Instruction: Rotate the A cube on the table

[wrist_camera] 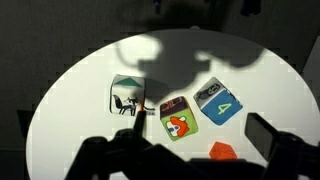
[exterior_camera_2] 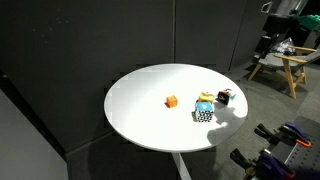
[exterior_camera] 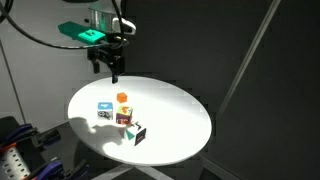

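The A cube (exterior_camera: pixel 140 133), black and white with yellow-green marks, sits on the round white table (exterior_camera: pixel 180 108) at the end of a short row of cubes. In the wrist view it (wrist_camera: pixel 127 95) shows a white face with a black figure, on the table (wrist_camera: pixel 70 120). It also shows in an exterior view (exterior_camera_2: pixel 226 97) on the table (exterior_camera_2: pixel 140 105). My gripper (exterior_camera: pixel 107 70) hangs open and empty well above the table, behind the cubes. In the wrist view its dark fingers (wrist_camera: pixel 200 140) frame the row from above.
A dark reddish cube (wrist_camera: pixel 178 117) lies next to the A cube, then a blue-and-white cube with a 4 (wrist_camera: pixel 217 101). A small orange block (wrist_camera: pixel 222 150) lies apart from the row. In an exterior view they show as reddish (exterior_camera: pixel 124 118), blue (exterior_camera: pixel 104 110), orange (exterior_camera: pixel 122 97).
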You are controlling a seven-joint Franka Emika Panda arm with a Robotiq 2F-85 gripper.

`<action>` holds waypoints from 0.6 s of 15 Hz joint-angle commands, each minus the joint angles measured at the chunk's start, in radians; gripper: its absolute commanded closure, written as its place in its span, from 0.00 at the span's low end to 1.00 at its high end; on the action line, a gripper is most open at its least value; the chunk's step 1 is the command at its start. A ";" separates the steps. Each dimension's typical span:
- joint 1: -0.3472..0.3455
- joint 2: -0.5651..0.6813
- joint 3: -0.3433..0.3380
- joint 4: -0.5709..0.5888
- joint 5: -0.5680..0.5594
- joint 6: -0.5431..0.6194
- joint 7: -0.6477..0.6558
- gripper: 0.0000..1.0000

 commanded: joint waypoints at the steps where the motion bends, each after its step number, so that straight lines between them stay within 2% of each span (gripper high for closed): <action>1: 0.005 -0.098 -0.017 -0.021 -0.017 -0.067 0.021 0.00; 9: 0.015 -0.240 -0.048 -0.039 -0.011 -0.117 -0.016 0.00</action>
